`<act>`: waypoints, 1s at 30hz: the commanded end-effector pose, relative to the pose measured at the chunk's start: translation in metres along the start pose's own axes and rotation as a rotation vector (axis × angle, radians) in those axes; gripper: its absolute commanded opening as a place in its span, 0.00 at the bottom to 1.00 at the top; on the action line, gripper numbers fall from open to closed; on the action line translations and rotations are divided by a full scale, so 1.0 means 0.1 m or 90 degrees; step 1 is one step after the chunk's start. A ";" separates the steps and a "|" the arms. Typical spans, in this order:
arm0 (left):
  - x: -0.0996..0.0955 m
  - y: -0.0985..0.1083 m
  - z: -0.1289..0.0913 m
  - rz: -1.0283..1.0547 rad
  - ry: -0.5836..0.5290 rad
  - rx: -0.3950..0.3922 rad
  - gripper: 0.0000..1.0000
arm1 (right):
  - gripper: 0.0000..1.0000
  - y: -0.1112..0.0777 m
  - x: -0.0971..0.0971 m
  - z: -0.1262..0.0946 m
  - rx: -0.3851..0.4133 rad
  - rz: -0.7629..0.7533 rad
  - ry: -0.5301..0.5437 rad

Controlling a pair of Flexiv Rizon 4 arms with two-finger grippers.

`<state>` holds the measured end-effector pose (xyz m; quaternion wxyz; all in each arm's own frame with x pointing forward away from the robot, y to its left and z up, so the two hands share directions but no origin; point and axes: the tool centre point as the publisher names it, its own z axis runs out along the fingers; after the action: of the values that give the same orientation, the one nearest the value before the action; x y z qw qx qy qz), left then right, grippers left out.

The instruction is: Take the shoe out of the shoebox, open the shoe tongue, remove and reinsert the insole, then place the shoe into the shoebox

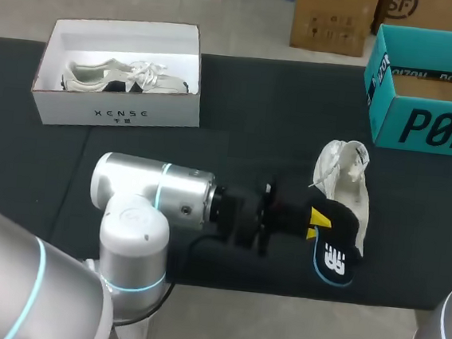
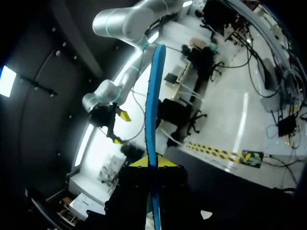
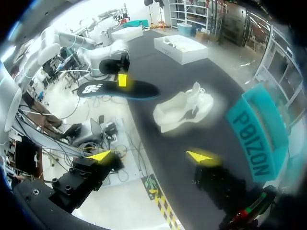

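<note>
Left gripper (image 1: 315, 225): clamped on the flat black foam insole with a blue edge (image 1: 335, 260), to hold it up off the black table (image 1: 238, 123).
Insole: out of the shoe, right beside it; I think it goes back in next.
White cloth shoe (image 1: 347, 177): lies just past this gripper, out of any box.
Right gripper (image 3: 149, 155): fingers wide apart, empty, well away from the shoe.
White cardboard shoebox (image 1: 119, 113): far off to one side, with another pale shoe inside.
Teal cardboard box (image 1: 422, 124): beyond the shoe, partly cut off.
Hard to see: the fingers cover part of the insole.

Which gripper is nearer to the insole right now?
Left. The left gripper has its fingers shut on the insole. The right gripper is open and apart from it, with the insole and the shoe both ahead of it.
</note>
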<state>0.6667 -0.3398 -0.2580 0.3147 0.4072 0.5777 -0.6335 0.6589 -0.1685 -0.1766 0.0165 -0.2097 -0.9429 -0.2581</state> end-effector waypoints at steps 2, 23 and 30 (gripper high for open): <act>-0.05 0.28 0.19 -0.003 0.003 0.030 0.00 | 1.00 -0.01 0.01 0.00 0.001 0.000 -0.001; 0.09 0.51 0.39 -0.039 0.023 0.020 0.00 | 1.00 -0.01 0.01 0.00 0.001 0.000 -0.001; 0.11 0.64 0.30 -0.038 0.016 -0.002 0.00 | 1.00 -0.01 0.01 0.00 0.001 0.000 -0.001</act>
<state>0.7118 -0.3807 -0.2959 0.2871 0.3975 0.5961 -0.6358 0.6586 -0.1687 -0.1761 0.0165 -0.2096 -0.9430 -0.2581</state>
